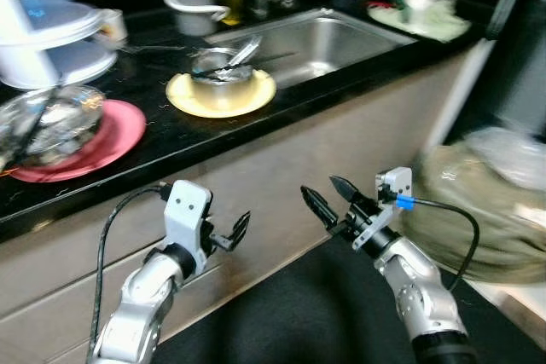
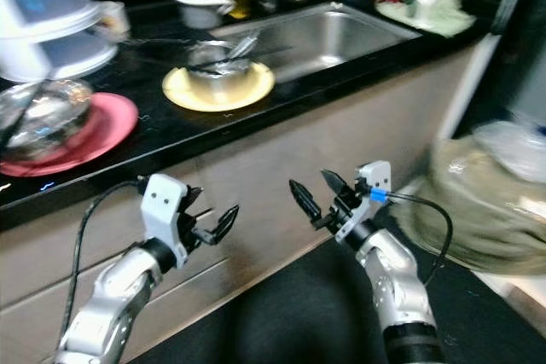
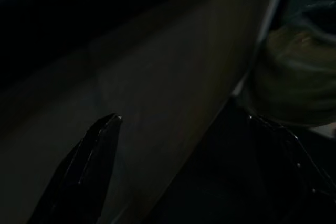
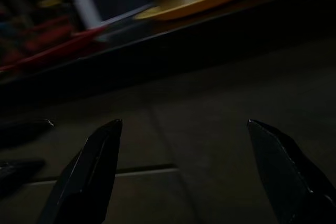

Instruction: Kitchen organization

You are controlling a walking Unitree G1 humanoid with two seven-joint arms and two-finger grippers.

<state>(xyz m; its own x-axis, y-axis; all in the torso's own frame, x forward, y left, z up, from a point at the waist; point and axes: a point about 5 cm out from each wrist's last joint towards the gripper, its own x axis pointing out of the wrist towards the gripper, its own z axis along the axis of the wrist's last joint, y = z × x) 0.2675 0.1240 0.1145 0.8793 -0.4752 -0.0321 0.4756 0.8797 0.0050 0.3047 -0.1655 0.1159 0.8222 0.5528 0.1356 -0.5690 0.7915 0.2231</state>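
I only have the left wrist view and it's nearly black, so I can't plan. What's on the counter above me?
Observer: A yellow plate carrying a metal bowl with utensils sits just left of the sink.
Operator: Anything further left?
Observer: A pink plate holding a steel bowl.
Operator: Where's the right gripper?
Observer: The right gripper is open, empty, below the counter edge, in front of the cabinet, level with the left gripper.

Steel bowl (image 2: 219, 68) sits on yellow plate (image 2: 181, 89).
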